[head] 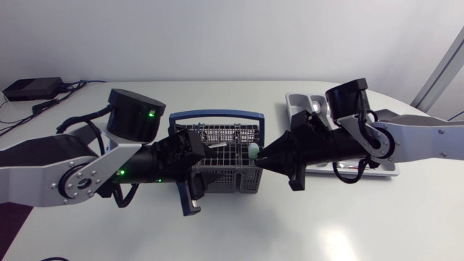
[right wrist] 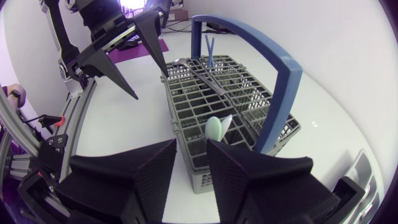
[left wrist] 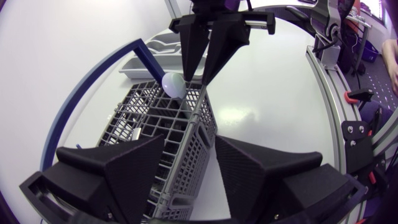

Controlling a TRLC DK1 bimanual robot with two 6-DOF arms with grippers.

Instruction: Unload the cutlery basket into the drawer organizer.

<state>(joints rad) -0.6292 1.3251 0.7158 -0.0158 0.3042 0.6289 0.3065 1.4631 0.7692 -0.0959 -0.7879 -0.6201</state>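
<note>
Black fingers of the right gripper (right wrist: 192, 144) are standing slightly apart, pinching nothing, with their tips sitting at one end wall of the basket (head: 232, 183). A pale green utensil (right wrist: 213, 127) is standing in the end compartment just ahead of those tips; whether it is touching a finger cannot be told. The left gripper (left wrist: 189, 140) is standing spread wide at the opposite end, its fingers straddling the basket's rim without clamping it. The two grippers are facing each other along the basket. The blue handle (head: 216, 114) is spanning the basket's length along its far side. A metal piece (right wrist: 196, 73) is lying across the top of the grid, and a blue piece (right wrist: 209, 46) is standing upright in a compartment beyond it. The organizer (head: 297, 101) is sitting beside the basket, partly under the right arm. White table (head: 326, 225) is extending from the basket to the near edge. A black box (head: 30, 88) is resting at the far left corner.
</note>
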